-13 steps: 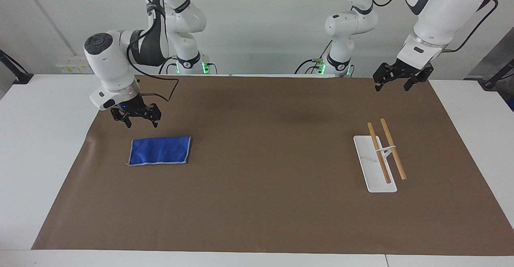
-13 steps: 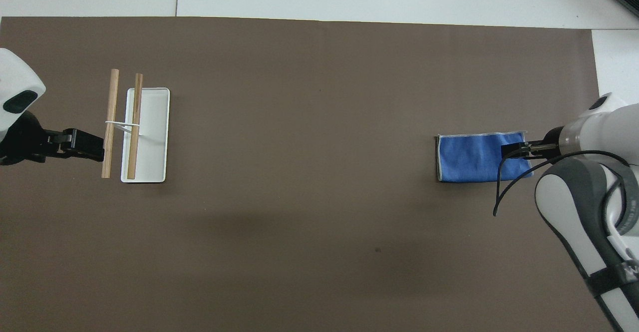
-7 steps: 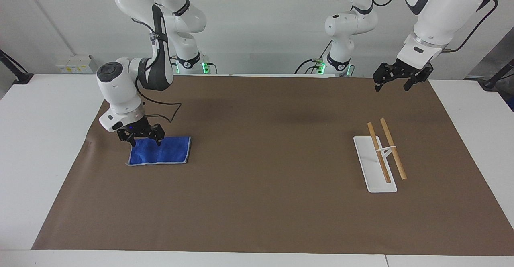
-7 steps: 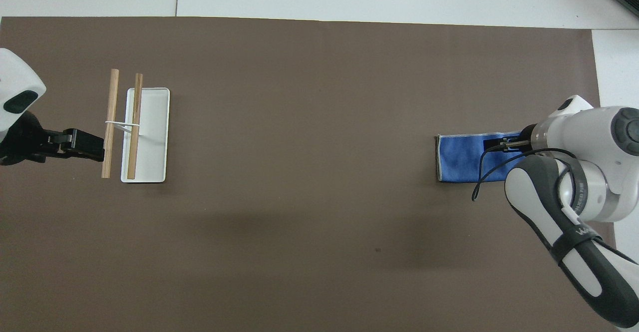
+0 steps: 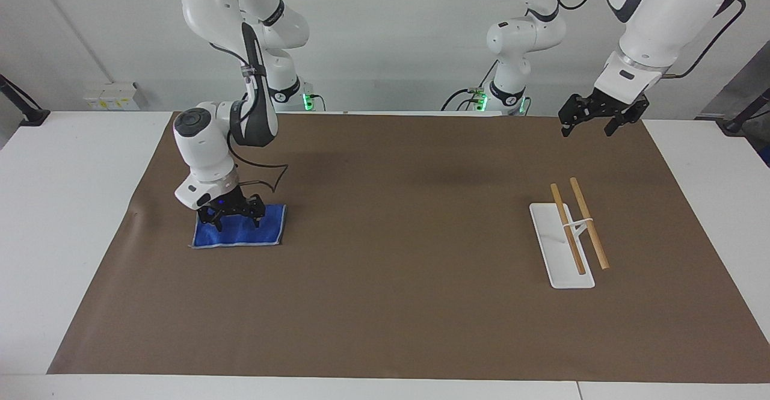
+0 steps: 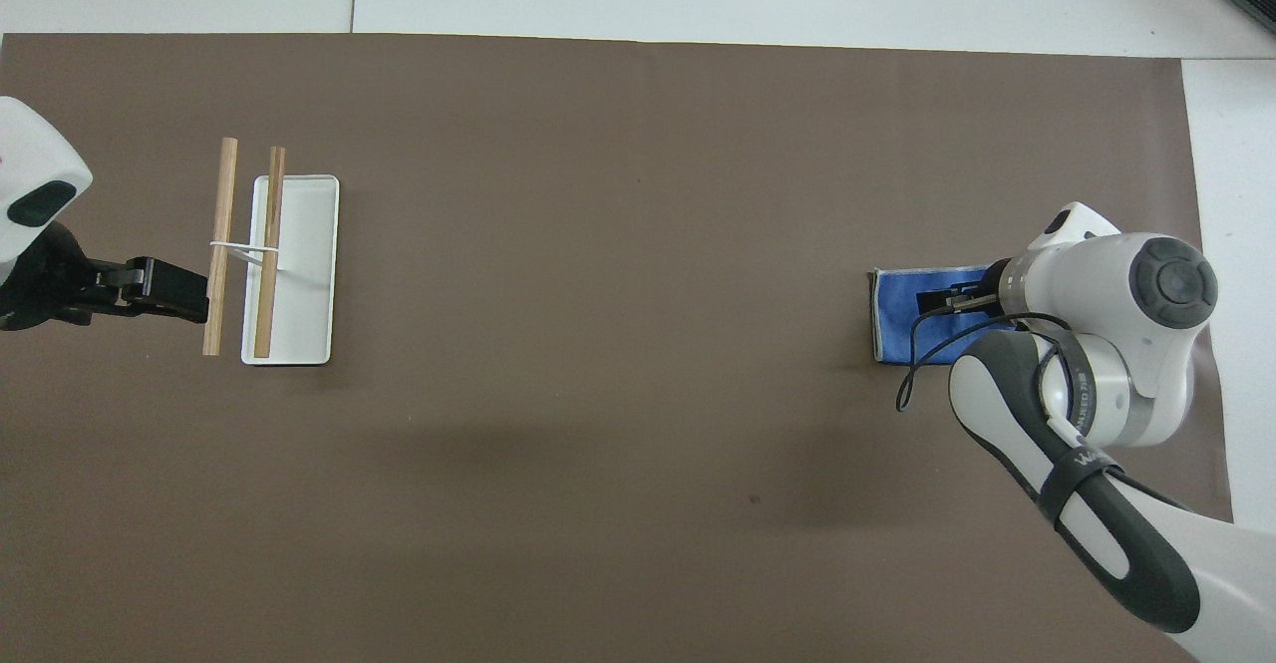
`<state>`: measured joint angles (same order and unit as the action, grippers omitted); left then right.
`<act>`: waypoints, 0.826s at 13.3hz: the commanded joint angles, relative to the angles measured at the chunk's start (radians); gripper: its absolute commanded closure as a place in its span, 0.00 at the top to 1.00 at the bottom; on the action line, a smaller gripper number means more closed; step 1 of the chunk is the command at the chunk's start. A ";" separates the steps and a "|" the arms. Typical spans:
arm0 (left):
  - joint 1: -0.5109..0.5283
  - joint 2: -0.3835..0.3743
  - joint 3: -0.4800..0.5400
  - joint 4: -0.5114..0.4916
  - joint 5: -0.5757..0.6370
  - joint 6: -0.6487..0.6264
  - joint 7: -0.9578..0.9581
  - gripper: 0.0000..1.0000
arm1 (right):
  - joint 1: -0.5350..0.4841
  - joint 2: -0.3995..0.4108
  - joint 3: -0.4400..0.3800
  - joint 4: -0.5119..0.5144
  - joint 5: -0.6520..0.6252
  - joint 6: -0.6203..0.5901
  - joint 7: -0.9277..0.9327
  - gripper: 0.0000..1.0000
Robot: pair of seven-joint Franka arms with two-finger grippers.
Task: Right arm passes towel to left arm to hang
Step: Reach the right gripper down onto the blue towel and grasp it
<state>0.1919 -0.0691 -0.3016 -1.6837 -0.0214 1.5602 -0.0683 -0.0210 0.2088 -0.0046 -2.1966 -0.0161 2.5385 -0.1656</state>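
Observation:
The blue towel (image 5: 239, 234) lies flat on the brown mat toward the right arm's end of the table; in the overhead view the right arm covers most of the towel (image 6: 897, 319). My right gripper (image 5: 236, 222), with a blue light at its wrist, is down on the towel with its fingers spread open, tips at the cloth. The left gripper (image 5: 588, 126) hangs open in the air over the mat's edge by the left arm's base; seen from above, the left gripper (image 6: 184, 294) overlaps the rack's outer rod. The left arm waits.
A white rack (image 5: 559, 249) with two wooden rods (image 5: 589, 222) stands toward the left arm's end of the table. The brown mat (image 5: 397, 255) covers most of the white table.
My right gripper has come down onto the towel, moving along it toward the table's middle. The left arm has not moved.

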 commanded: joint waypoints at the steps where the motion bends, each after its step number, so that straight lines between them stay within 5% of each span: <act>1: -0.005 -0.032 0.006 -0.030 0.011 -0.005 0.004 1.00 | 0.004 0.001 0.005 -0.032 0.022 0.029 -0.034 1.00; 8: -0.005 -0.034 0.006 -0.033 0.011 -0.005 0.004 1.00 | 0.004 -0.014 0.005 -0.103 0.050 0.063 -0.020 0.95; 11: -0.005 -0.037 0.006 -0.040 0.011 -0.003 0.004 1.00 | 0.007 -0.016 0.005 -0.101 0.053 0.065 -0.011 0.36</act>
<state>0.1919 -0.0698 -0.3016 -1.6844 -0.0214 1.5587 -0.0683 -0.0141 0.2050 -0.0030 -2.2678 0.0164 2.5774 -0.1661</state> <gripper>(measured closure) 0.000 0.128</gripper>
